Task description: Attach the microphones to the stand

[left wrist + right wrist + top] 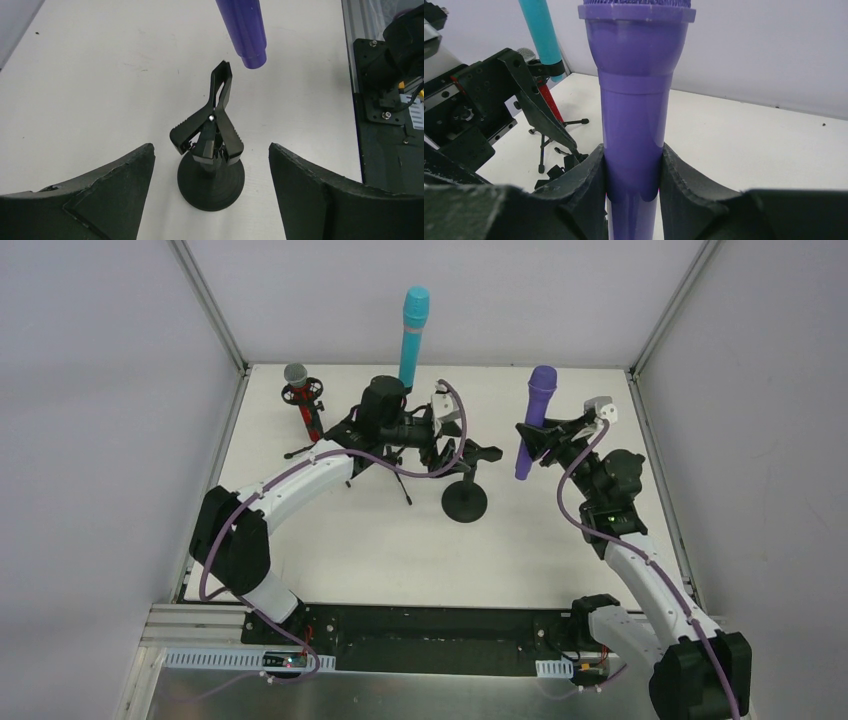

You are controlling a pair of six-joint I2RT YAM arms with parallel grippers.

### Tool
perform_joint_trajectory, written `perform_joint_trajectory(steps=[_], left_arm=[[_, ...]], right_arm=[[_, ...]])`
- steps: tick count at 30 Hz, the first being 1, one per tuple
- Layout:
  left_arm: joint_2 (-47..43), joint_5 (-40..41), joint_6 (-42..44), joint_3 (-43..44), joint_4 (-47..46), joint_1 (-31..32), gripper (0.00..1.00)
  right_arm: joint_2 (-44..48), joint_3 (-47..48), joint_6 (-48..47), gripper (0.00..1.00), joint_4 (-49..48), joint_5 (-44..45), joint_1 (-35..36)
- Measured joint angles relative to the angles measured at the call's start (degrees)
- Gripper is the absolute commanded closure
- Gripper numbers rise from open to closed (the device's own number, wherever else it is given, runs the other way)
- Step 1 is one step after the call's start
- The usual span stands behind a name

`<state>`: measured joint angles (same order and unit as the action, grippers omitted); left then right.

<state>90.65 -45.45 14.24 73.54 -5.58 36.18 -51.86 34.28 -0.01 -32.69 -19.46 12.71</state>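
Jaws of my right gripper (633, 162) pinch the purple microphone (634, 75) mid-barrel, seems stiff, light, slick; left gripper (208, 150) sits spread over the stand (212, 187).

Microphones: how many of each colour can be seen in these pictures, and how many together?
red microphone: 1
cyan microphone: 1
purple microphone: 1
Total: 3
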Motion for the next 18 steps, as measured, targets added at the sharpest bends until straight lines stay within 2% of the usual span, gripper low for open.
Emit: perform_joint_trajectory(steps=[5,8,18], left_arm=[[-0.5,-2.3,-1.0,-3.8,-5.3,-2.1,0.1],[-1.2,-2.1,-1.7,-6.0,-9.1,-2.6,0.01],[-1.2,-0.5,-2.9,-8.8,-16.2,-2.7,0.03]], right_arm=[[-3.9,-2.1,-0.5,1.0,-9.2,-2.6,-0.2],[-5.4,-3.7,-0.8,1.0,-14.5,-3.3,-0.2],[-9.3,-5.9,-1.8,1.0,-24.2,-5.2,-0.3]])
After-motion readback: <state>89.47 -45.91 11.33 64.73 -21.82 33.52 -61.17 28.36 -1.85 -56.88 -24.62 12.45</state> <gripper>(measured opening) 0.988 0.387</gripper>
